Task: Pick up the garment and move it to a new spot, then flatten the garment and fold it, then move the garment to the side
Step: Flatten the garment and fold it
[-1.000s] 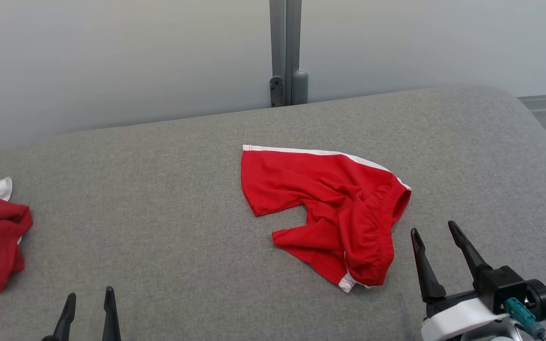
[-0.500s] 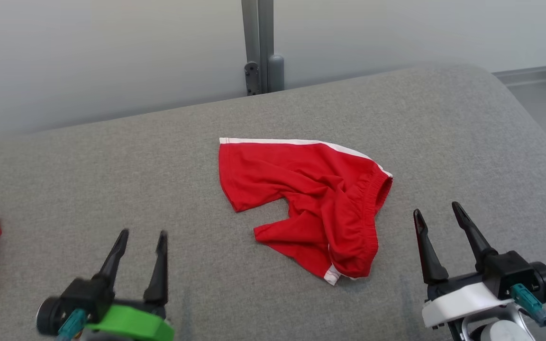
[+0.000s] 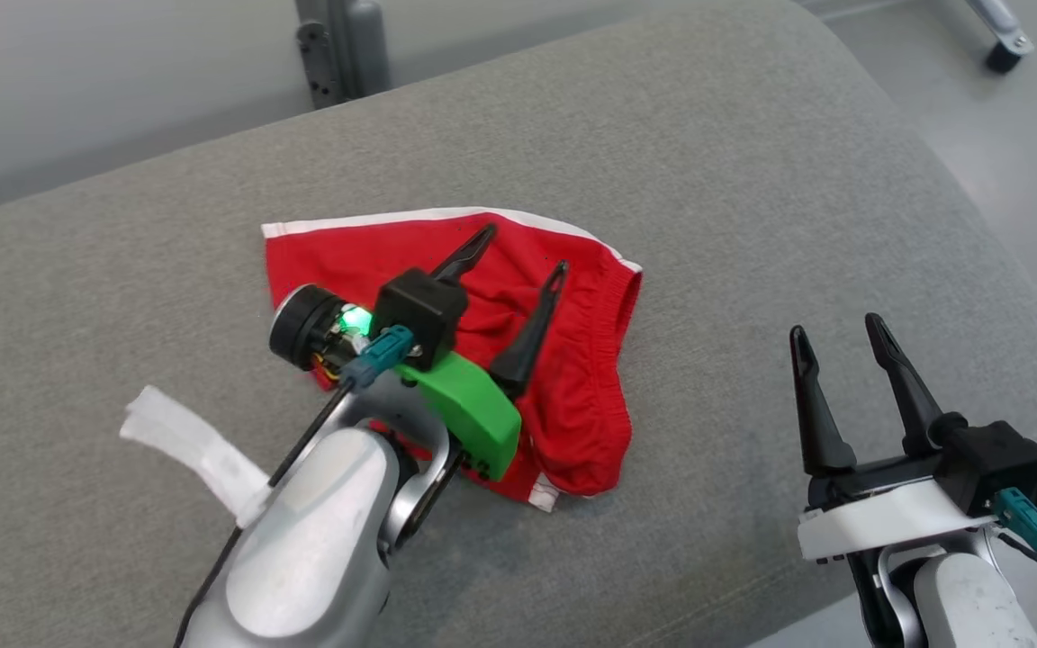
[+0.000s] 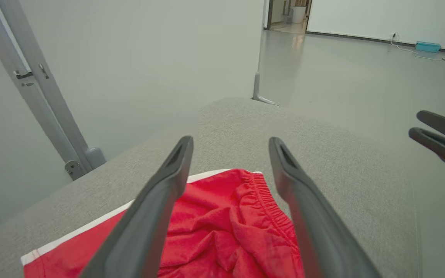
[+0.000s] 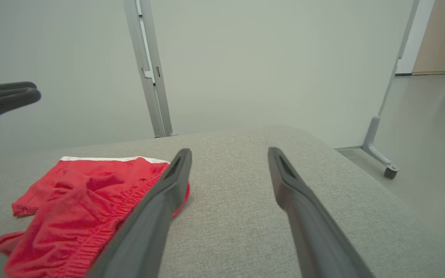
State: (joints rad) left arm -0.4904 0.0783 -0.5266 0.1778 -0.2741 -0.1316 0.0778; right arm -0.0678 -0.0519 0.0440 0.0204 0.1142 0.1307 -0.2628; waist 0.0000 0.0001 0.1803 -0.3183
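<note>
Head view: red shorts (image 3: 572, 396) are lying crumpled mid-frame on the grey cushion (image 3: 752, 180), left gripper (image 3: 524, 248) hovering over them wide open, right gripper (image 3: 834, 326) sitting open lower right. Wrist views: looking light and floppy, I'm guessing grab the waistband (image 4: 263, 193)

probably a lab: bare floor (image 4: 342, 69), wheeled partitions (image 5: 265, 58), padded table (image 3: 752, 180).
</note>
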